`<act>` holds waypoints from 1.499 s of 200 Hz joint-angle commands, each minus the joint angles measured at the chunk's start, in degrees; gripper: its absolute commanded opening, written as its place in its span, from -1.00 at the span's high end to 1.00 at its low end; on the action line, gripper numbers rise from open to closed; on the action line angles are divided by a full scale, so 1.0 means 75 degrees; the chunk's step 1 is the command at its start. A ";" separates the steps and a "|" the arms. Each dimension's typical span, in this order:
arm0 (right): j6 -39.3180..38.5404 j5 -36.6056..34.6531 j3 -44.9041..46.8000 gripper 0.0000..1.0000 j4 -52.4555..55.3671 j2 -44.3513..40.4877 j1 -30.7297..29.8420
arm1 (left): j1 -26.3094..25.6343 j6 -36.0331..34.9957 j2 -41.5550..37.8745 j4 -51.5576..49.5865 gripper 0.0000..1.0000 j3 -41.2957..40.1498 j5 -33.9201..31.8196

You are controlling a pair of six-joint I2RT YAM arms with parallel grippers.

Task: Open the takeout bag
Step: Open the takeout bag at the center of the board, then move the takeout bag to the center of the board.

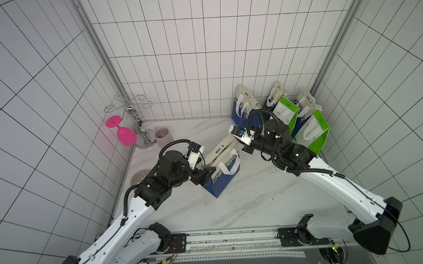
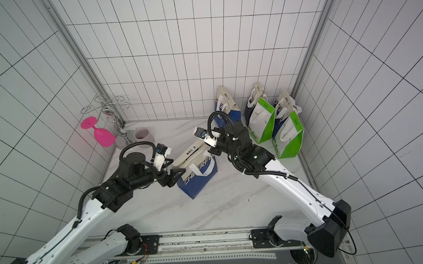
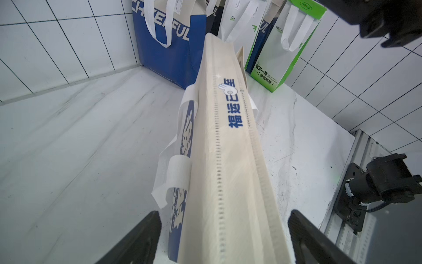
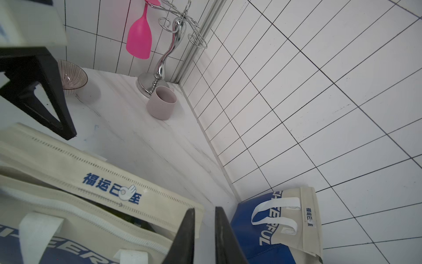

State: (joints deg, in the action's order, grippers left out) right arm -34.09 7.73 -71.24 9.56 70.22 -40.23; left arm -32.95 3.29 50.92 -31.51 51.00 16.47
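Black fingers (image 3: 141,240) of the left gripper (image 3: 225,237) stand spread wide, released, with the near end of the blue and cream fabric takeout bag (image 3: 228,160) between them. The fingers (image 4: 185,237) of the right gripper (image 4: 205,230) are drawn close, with only a narrow slit between them, at the far corner of the bag's cream top flap (image 4: 109,173). Whether they pinch the flap cannot be told.

The bag stands upright near the middle of the white marble tabletop (image 1: 209,212), between the two arms in both top views, with its white handles drooping over its sides. In the right wrist view a dark gap shows beneath the flap.

Against the back wall, toward the right corner, stand another blue and cream bag (image 1: 244,111) and green and white bags (image 1: 315,132). In the left corner a pink plastic wine glass (image 1: 123,134) hangs upside down from a chrome rack (image 1: 141,138). A mauve mug (image 1: 162,136) sits just beside the rack's base, and a ribbed glass bowl (image 1: 139,177) lies nearer, partly behind the left arm.
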 commanded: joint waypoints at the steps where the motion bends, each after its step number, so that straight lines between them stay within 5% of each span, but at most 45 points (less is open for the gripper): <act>1: 0.1003 0.0334 0.0581 0.63 -0.0195 -0.0475 -0.0027 | 0.0004 -0.0719 0.0024 -0.0852 -0.74 0.0516 -0.0158; 42: 0.1838 0.0542 0.0876 0.63 -0.0325 -0.1012 -0.0115 | -0.0023 -0.1004 -0.0233 -0.1514 -0.63 0.0775 -0.0160; 72: 0.2318 0.0741 0.1124 0.63 -0.0396 -0.1318 -0.0132 | -0.0025 -0.1109 -0.0373 -0.1533 -0.36 0.0618 -0.0558; 171: 0.2703 0.0903 0.1549 0.61 -0.0385 -0.1576 -0.0297 | -0.0004 -0.1061 0.0074 -0.1026 -0.34 0.0373 -0.1394; 223: 0.2763 0.0949 0.1545 0.61 -0.0396 -0.1479 -0.0343 | -0.0242 -0.1387 -0.0586 -0.1662 -0.68 0.0343 -0.1229; 300: 0.2810 0.0973 0.1659 0.60 -0.0362 -0.1479 -0.0390 | -0.0232 -0.1249 0.0316 -0.0863 -0.59 0.0391 -0.2302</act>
State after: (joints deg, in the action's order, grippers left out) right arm -14.33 14.13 -61.89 7.46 59.31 -42.54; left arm -34.83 -6.02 51.86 -41.93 53.34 2.50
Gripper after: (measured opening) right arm 0.198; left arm 0.798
